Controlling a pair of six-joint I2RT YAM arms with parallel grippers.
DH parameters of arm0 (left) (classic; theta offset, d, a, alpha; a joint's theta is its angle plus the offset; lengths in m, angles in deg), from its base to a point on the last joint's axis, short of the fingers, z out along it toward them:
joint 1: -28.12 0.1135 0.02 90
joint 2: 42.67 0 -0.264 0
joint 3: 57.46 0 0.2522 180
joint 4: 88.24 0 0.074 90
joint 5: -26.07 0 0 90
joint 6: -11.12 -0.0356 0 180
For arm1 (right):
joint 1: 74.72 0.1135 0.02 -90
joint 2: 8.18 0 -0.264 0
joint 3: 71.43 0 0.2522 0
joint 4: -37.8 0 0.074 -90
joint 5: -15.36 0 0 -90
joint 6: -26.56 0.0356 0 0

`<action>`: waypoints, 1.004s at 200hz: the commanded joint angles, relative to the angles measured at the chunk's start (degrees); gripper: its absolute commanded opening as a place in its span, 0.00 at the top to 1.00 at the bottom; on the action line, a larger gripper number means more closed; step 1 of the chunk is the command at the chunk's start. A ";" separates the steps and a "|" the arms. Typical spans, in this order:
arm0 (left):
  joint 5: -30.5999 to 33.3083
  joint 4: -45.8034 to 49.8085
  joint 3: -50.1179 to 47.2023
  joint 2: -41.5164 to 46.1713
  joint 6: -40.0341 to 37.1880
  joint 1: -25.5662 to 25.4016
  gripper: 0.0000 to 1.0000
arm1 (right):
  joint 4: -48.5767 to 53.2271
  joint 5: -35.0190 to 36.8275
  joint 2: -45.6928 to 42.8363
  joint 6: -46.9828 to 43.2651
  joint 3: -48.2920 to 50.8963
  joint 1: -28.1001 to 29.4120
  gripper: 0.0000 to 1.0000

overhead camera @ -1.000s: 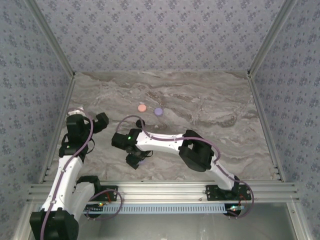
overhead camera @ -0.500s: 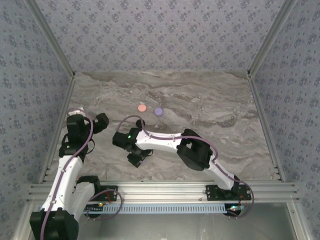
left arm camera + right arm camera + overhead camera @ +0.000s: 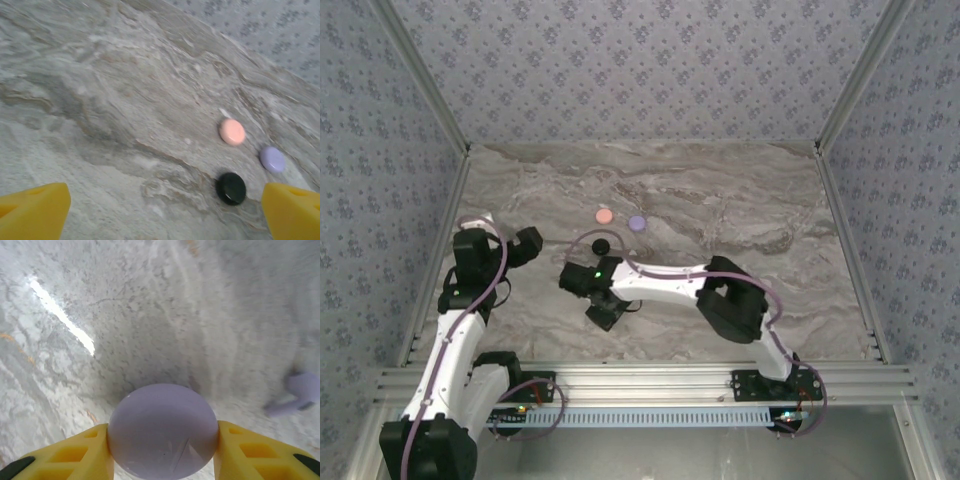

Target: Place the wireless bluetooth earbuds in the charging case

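Grip on lavender disc (image 3: 162, 437): right fingers (image 3: 75, 455) closed to its width, one on each side, touching.
Held disc shows a smooth face with faint thin lines; whether anything is inside, or whether it rests on the surface (image 3: 150, 315), cannot be told. One lavender earbud (image 3: 300, 389) lies on the surface just right of the held disc, blurred, apart from the fingers. Left fingers (image 3: 35, 210) wide apart, holding nothing, touching nothing. Ahead of them, flat on the surface: black disc (image 3: 230, 188), pink disc (image 3: 232, 131), second lavender disc (image 3: 272, 159), near one another, not touching.
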 commanded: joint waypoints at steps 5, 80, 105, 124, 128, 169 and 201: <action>-13.43 -2.49 3.38 -2.24 -0.27 0.30 0.05 | -7.38 4.90 -10.75 -7.14 5.91 -2.05 0.51; -37.65 -4.07 11.07 -9.75 3.69 -9.37 0.08 | -35.05 7.06 -38.55 -29.24 28.42 -12.01 0.52; -38.70 -6.08 12.92 -10.94 4.92 -14.07 0.08 | -40.96 6.21 -43.40 -35.16 31.90 -13.27 0.52; -38.78 -8.49 13.86 -12.32 5.71 -17.85 0.08 | -43.37 5.13 -45.80 -38.89 33.52 -13.43 0.52; -38.76 -8.86 14.14 -12.65 5.70 -18.72 0.08 | -43.67 4.89 -46.25 -39.73 33.75 -13.45 0.52; -34.62 -11.26 15.91 -16.86 5.06 -24.62 0.11 | -44.84 4.64 -47.66 -43.32 34.34 -13.59 0.51; -35.05 -14.81 16.77 -20.44 5.71 -27.43 0.15 | -44.92 4.25 -47.41 -44.30 33.70 -13.53 0.51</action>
